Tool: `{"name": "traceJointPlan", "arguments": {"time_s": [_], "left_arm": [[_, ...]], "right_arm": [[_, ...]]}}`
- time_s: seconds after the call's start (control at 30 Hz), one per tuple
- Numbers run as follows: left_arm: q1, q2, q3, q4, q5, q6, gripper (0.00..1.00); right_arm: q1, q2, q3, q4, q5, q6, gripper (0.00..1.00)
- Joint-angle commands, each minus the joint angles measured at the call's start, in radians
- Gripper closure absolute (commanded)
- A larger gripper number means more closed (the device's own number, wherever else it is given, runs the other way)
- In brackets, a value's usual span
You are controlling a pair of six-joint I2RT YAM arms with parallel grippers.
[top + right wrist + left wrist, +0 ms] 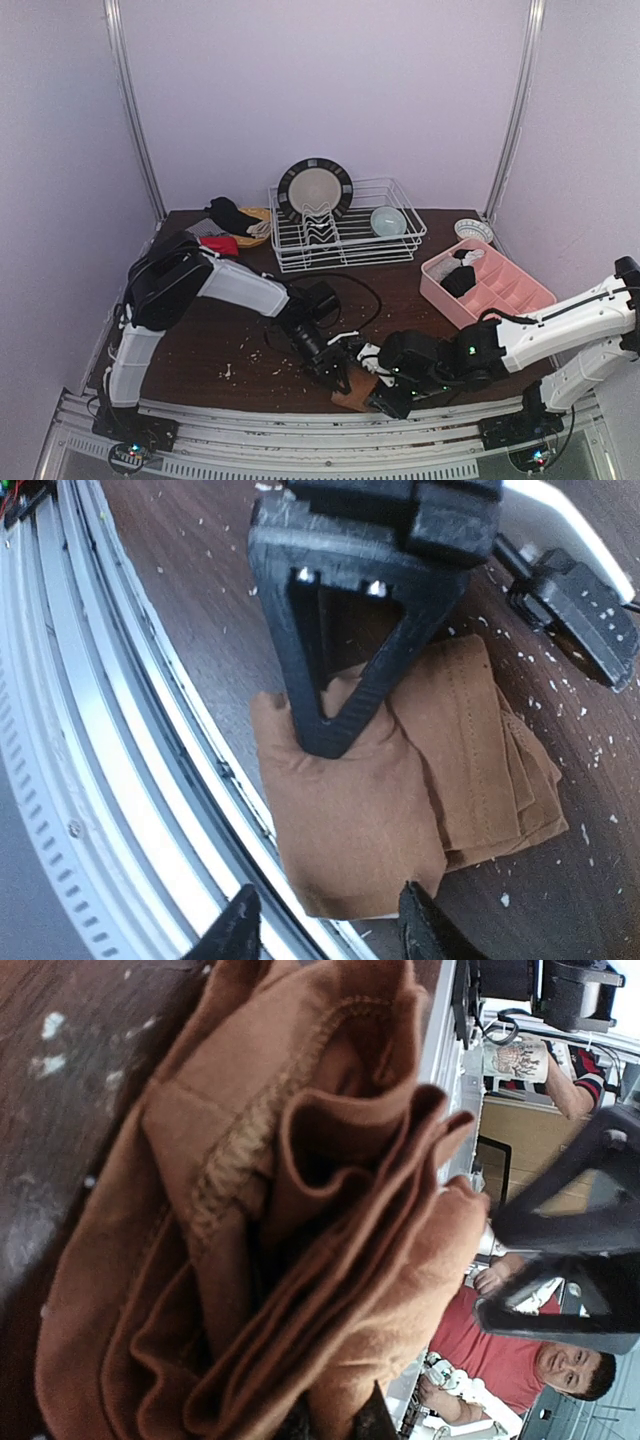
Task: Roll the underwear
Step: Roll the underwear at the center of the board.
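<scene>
Pressing folded brown underwear (pixel 400 790) at table (pixel 180 580) edge: left hand (pixel 325 732), closure unclear; right hand (pixel 325 922) spread.

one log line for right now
item: brown underwear, folded, near table edge | left tool: on it, grip unclear | right tool: open over its edge

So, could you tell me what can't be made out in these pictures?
Left wrist view: the brown underwear is close in front of the camera, so whether the left gripper is open is hidden.
Top view: that gripper and the right gripper cover most of the garment.
Top view: pink tray contents too small.
</scene>
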Motion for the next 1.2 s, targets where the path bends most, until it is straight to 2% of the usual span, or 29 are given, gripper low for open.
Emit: {"name": "traceJointPlan", "arguments": {"time_s": [0.0,0.17,0.33,0.63,0.67,0.73,0.87,0.93,1.0,1.07,1.1,1.17], "left_arm": [[0.027,0.107,-0.03,-0.113,-0.371,0.039,1.0],[0.034,0.128,-0.012,-0.144,-0.387,0.048,1.0],[0.037,0.177,0.024,-0.199,-0.404,0.076,1.0],[0.037,0.198,0.029,-0.211,-0.401,0.092,1.0],[0.037,0.196,0.032,-0.21,-0.392,0.094,1.0],[0.037,0.184,0.035,-0.211,-0.378,0.098,1.0],[0.036,0.14,0.034,-0.209,-0.367,0.103,1.0],[0.036,0.108,0.028,-0.206,-0.364,0.101,0.92],[0.037,0.072,0.018,-0.201,-0.377,0.092,0.75],[0.036,0.026,0.001,-0.186,-0.398,0.076,0.42],[0.038,0.001,-0.011,-0.172,-0.405,0.067,0.29],[0.04,-0.045,-0.027,-0.162,-0.436,0.051,0.14]], "right_arm": [[0.02,0.004,0.109,-0.116,0.029,-0.106,0.45],[0.041,0.107,0.18,-0.142,0.046,-0.181,0.34],[0.042,0.203,0.205,-0.149,0.064,-0.204,0.33],[0.041,0.337,0.223,-0.221,0.155,-0.151,0.35],[0.039,0.351,0.227,-0.234,0.166,-0.145,0.37],[0.035,0.378,0.234,-0.266,0.191,-0.127,0.46],[0.028,0.384,0.204,-0.259,0.179,-0.074,0.78],[0.029,0.373,0.188,-0.245,0.161,-0.06,0.9],[0.028,0.362,0.174,-0.229,0.123,-0.05,0.99],[0.027,0.335,0.144,-0.194,0.076,-0.034,1.0],[0.023,0.323,0.13,-0.178,0.053,-0.028,1.0],[0.017,0.305,0.099,-0.147,0.006,-0.014,1.0]]}}
